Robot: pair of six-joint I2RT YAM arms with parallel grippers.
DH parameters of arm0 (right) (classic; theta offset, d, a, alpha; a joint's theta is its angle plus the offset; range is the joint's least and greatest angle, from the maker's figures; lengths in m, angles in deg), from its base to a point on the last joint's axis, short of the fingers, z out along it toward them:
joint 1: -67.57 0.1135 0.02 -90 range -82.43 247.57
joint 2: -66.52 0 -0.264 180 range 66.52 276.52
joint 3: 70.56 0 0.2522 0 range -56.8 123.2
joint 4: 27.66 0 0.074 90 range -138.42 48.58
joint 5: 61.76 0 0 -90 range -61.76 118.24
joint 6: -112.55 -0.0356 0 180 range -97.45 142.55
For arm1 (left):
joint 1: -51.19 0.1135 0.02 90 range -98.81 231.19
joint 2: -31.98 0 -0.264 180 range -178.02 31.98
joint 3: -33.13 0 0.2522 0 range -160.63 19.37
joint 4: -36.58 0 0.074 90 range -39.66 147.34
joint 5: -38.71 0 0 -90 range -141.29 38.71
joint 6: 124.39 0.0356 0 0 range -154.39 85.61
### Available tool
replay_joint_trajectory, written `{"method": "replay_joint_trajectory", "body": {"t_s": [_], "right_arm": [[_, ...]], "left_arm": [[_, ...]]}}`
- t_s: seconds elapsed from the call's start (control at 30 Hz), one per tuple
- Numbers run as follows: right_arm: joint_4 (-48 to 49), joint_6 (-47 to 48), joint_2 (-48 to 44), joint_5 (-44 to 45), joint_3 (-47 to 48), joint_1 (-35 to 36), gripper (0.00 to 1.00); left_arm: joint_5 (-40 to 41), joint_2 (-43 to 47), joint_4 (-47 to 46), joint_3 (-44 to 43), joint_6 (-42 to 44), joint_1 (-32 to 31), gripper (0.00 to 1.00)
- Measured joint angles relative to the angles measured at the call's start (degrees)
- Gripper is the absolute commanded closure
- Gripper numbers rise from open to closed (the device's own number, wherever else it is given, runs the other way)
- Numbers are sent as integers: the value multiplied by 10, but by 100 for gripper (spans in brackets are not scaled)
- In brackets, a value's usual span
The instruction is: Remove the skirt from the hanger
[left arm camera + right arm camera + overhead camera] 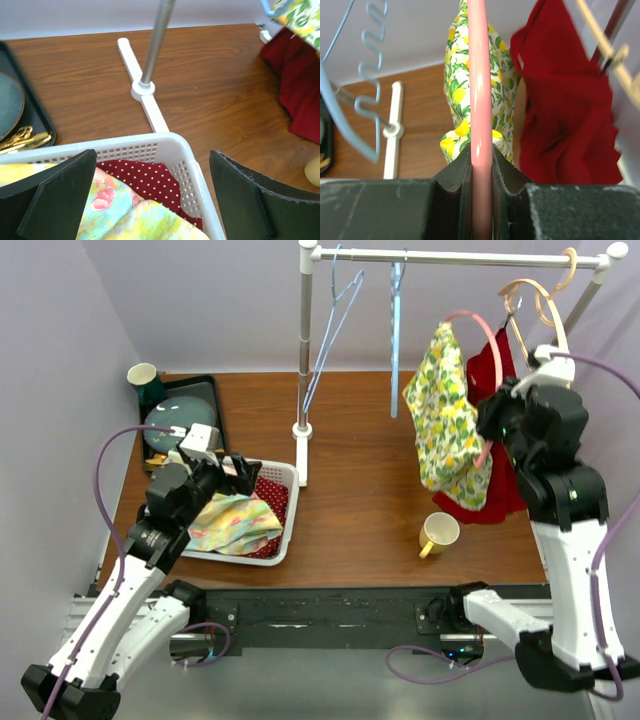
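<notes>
Here, at the far left corner of the brown wood-grain table (370, 480), a green-and-white mug (142, 375) stands in a black tray (200, 383) carrying a dark round plate (165, 407). Nearer the front, the left gripper (152, 195) hovers with its jaws spread wide over a white perforated plastic basket (288, 480). The basket holds a pastel floral cloth (235, 523) and a red white-dotted cloth (272, 495). Just right of the basket rises the grey-and-white clothes rail (303, 360), with pale blue wire hangers (335, 315) on its bar. Over the table's right half, the lemon-print skirt (445, 410) drapes from a pink plastic hanger (480, 75), which the right gripper (481, 167) pinches. A red garment (560, 115) hangs just behind the skirt, and a yellow mug (438, 533) sits below it near the front edge. Pale lilac walls enclose the table.
</notes>
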Motion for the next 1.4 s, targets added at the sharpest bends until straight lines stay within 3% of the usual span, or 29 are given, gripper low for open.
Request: {"method": "replay_joint_trajectory", "body": {"t_s": [0.17,0.5,0.73,1.03,1.17,1.4], "right_arm": [[-44,-77,-91,-45,-59,0,100],[-48,-134,-172,-88,-126,0,100],[-45,-152,-191,-109,-153,0,100],[-25,-185,-225,-137,-194,0,100],[-12,-201,-233,-148,-196,0,100],[27,-235,-243,-161,-225,0,100]], "left_arm": [[-53,12,5,-1,26,0,0],[-161,16,7,-63,35,-19,0],[-114,-20,2,-73,64,-171,0],[40,-143,-60,-125,105,-388,0],[73,-230,-92,-191,133,-434,0],[40,-315,-132,-228,151,-469,0]]}}
